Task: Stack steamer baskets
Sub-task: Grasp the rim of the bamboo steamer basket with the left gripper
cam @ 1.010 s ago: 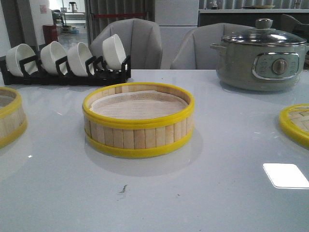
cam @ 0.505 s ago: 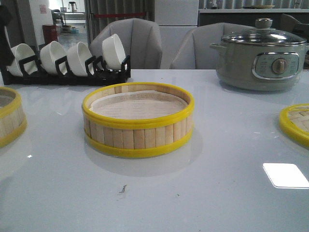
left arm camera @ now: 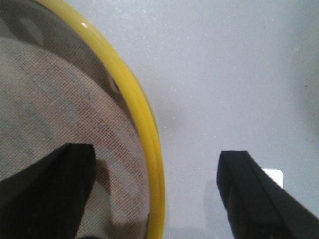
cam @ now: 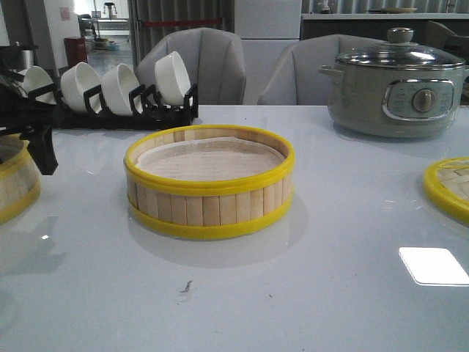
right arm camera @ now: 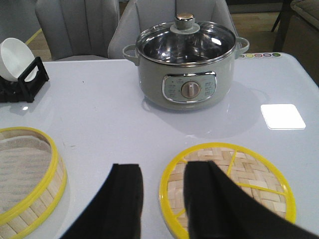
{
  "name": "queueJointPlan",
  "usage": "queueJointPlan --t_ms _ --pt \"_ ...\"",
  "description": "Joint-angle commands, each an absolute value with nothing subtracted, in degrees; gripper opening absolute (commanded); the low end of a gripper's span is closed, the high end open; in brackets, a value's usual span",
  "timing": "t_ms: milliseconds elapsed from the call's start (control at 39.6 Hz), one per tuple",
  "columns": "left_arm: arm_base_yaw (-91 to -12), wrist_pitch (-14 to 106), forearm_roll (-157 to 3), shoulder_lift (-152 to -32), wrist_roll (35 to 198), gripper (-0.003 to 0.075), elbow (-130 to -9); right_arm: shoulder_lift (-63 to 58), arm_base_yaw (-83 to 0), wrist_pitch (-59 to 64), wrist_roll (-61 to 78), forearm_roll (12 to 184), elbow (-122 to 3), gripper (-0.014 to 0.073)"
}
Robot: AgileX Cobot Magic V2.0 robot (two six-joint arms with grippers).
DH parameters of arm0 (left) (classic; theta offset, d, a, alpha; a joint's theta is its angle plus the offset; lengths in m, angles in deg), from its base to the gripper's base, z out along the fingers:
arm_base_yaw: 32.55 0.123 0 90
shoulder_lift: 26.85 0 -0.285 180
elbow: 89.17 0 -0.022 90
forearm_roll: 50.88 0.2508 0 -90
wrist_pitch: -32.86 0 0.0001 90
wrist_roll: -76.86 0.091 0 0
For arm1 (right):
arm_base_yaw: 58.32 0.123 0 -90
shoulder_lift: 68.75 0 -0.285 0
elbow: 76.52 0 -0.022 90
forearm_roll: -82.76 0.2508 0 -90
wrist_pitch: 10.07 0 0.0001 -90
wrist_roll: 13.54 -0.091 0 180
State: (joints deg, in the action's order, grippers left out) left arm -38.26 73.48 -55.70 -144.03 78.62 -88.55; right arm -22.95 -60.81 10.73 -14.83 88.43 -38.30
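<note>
Your left gripper point(left arm camera: 154, 199) is spread wide, one finger point(left arm camera: 47, 191) over the liner inside the left basket point(cam: 15, 183) and the other outside its yellow rim, not touching it. That basket sits at the table's point(cam: 330, 293) far-left edge. The middle basket point(cam: 210, 182) stands alone at table centre, well apart from it. Your right gripper point(right arm camera: 159, 199) is parted, empty, hovering near the lid point(right arm camera: 229, 186) (knob hidden). Pot point(cam: 396, 88) far right, bowl rack point(cam: 102, 95) far left.
</note>
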Motion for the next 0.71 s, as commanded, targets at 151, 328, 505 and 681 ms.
queueJointPlan --t_ms 151,328,505,681 --pt "-38.58 71.47 -56.31 -141.96 78.83 0.0312 -90.48 -22.74 -60.83 5.99 -14.74 88.68 -40.56 0.0342" --pt "-38.70 74.19 -55.70 -141.39 78.92 0.0114 -92.10 -22.74 -60.83 6.72 -14.74 88.68 -40.56 0.0342" --pt "-41.00 78.97 -55.57 -139.48 78.92 0.0087 -97.77 -22.74 -60.83 7.14 -14.74 88.68 -40.56 0.0340" --pt "-47.71 83.62 -55.57 -138.08 78.92 0.0087 -107.39 -22.74 -60.83 7.14 -14.74 88.68 -40.56 0.0340"
